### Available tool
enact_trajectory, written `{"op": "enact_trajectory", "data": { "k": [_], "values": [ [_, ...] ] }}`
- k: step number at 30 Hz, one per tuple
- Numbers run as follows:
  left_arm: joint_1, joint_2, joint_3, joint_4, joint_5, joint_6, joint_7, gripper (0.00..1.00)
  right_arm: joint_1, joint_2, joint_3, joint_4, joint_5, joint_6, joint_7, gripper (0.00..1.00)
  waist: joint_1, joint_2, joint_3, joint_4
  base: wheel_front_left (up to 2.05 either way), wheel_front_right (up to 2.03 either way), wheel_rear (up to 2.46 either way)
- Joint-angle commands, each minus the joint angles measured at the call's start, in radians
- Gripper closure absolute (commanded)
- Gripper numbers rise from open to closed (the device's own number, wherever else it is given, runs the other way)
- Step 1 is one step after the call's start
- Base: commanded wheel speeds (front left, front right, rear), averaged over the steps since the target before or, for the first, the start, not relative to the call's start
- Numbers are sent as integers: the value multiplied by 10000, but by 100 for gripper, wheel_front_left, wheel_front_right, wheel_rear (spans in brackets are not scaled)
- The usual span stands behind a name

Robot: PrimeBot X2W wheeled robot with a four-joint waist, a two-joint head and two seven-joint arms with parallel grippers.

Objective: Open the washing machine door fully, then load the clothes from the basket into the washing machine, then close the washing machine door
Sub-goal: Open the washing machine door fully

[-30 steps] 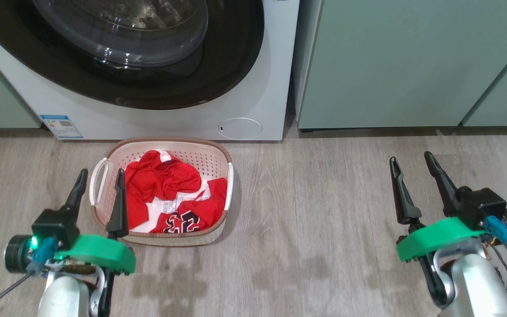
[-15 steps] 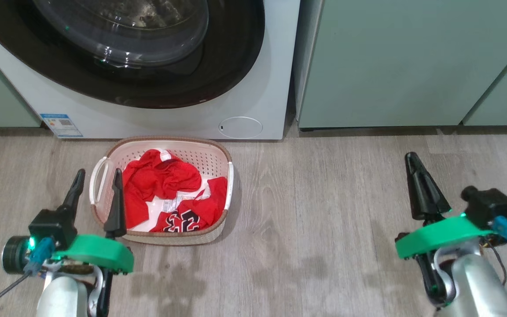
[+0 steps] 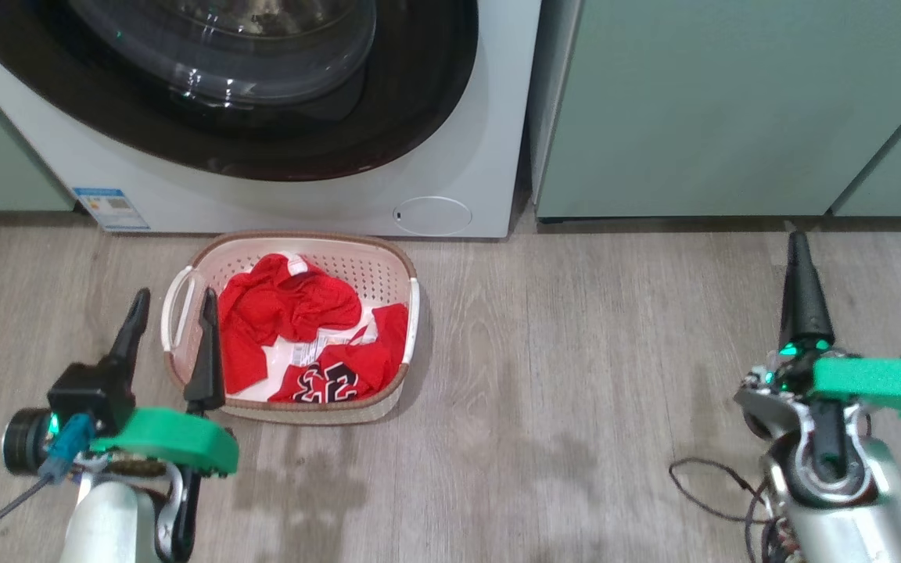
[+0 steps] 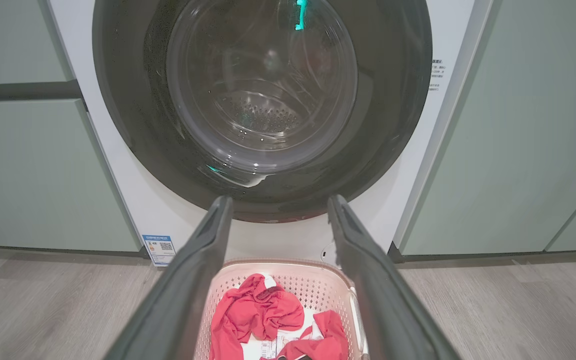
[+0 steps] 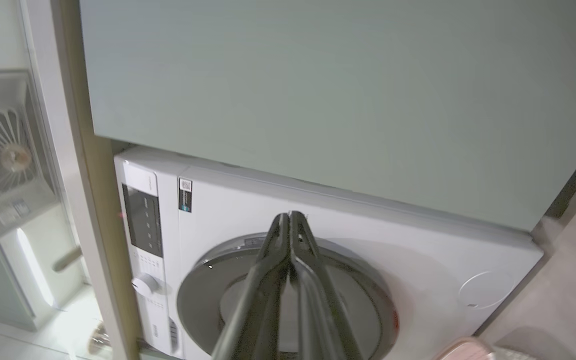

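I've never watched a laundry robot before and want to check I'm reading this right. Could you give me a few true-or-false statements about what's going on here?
1. The basket stands on the floor in front of the washing machine. True.
2. The washing machine door is shut. True.
3. The clothes are inside the washing machine. False: they lie in the basket.
4. The right gripper is shut on nothing. True.
5. The left gripper clamps a basket handle. False: its fingers stand apart, holding nothing.

Grey wood-look floor [image 3: 576,352] w/ faint dark patches; pale green cabinets [image 3: 693,102] along back; white fan grille [image 5: 3,150].
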Motion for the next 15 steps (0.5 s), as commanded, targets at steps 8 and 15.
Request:
{"op": "enact_trajectory", "data": {
  "k": [8, 15],
  "values": [
    [-757, 40, 264, -615, 45, -62, -128, 0, -1308, -116, -338, 260, 2581, 0, 1301, 100, 0, 0, 596, 324, 0, 0, 0],
    [-1240, 7, 160, -887, -34, -108, -128, 0, -2964, -465, -101, 1418, 2673, 0, 2050, 100, 0, 0, 1468, 675, 0, 0, 0]
  ]
}}
